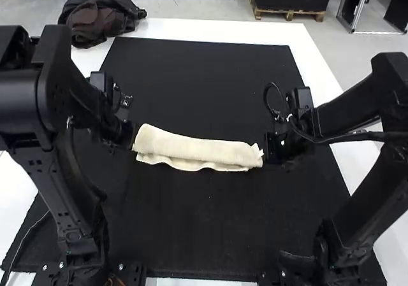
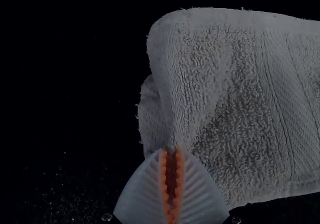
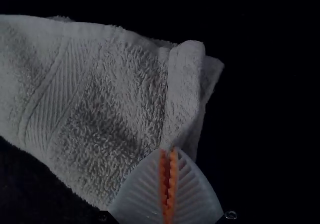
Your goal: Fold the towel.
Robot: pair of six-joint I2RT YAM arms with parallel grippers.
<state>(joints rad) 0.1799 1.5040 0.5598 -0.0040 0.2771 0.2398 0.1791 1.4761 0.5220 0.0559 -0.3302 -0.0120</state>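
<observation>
White shows around the edges of the desk, under a big black mat, whose dark, flat surface gives the folding a level place. The left arm and right arm stand at opposite sides, presumably to share the towel's length evenly. The cream towel lies crosswise on the mat between them, folded into a long strip, an under layer peeping out along its near side. The left fingers pinch one end at the fold, the right fingers the other, likely so the crease stays straight while both ends move together.
</observation>
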